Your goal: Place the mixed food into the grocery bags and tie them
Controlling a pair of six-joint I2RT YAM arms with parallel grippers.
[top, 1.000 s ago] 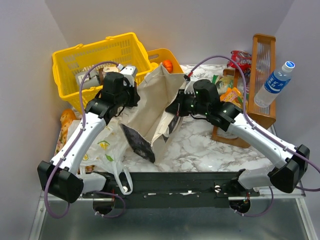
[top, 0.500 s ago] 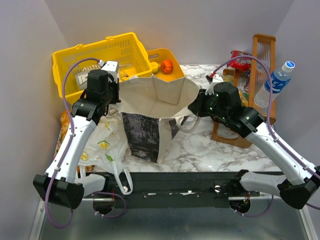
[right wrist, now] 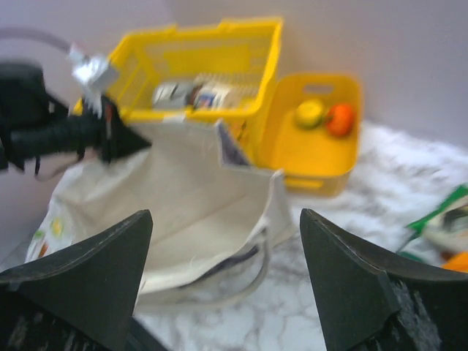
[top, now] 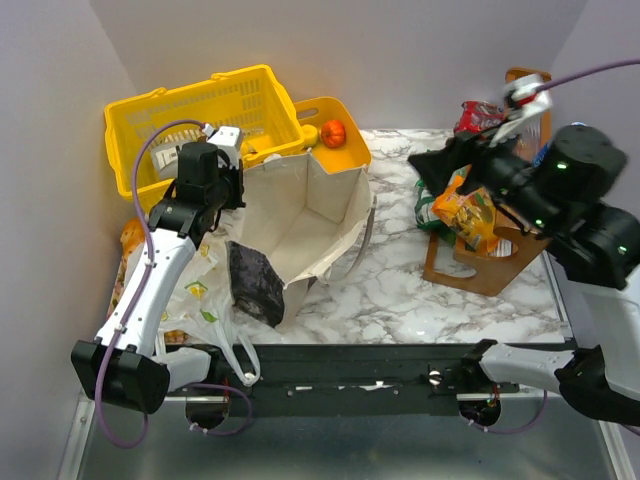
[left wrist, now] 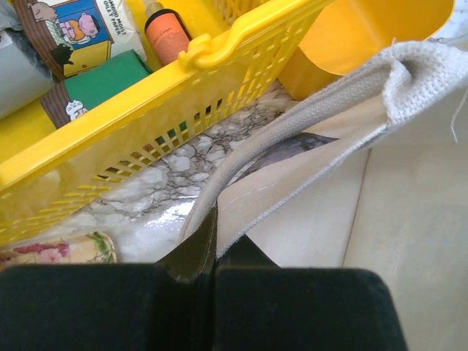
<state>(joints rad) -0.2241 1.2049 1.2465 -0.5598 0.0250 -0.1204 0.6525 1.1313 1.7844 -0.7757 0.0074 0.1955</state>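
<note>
The beige canvas tote [top: 305, 205] lies open on the marble table, its mouth toward the right. My left gripper [top: 228, 182] is shut on the tote's left rim [left wrist: 292, 175], next to the big yellow basket [left wrist: 146, 110]. Raised well right of the tote, my right gripper [top: 432, 168] is open and holds nothing; in its wrist view the tote [right wrist: 190, 190] shows beyond the gripper [right wrist: 223, 219]. A small pumpkin sits in a small yellow bin [top: 350, 150]. Snack packets, orange [top: 470, 215] and red [top: 478, 115], lie by the right arm. The thin plastic bag [top: 200, 295] lies under the left arm.
The large yellow basket [top: 200, 110] with cartons stands at the back left. A wooden rack [top: 480, 268] stands at the right. Bread [top: 130, 245] lies at the left edge. Bare marble [top: 400, 300] shows in front of the tote.
My right gripper has opened, let go of the tote's right rim, and risen away to the right. That side of the tote has sagged. The left gripper keeps its hold.
</note>
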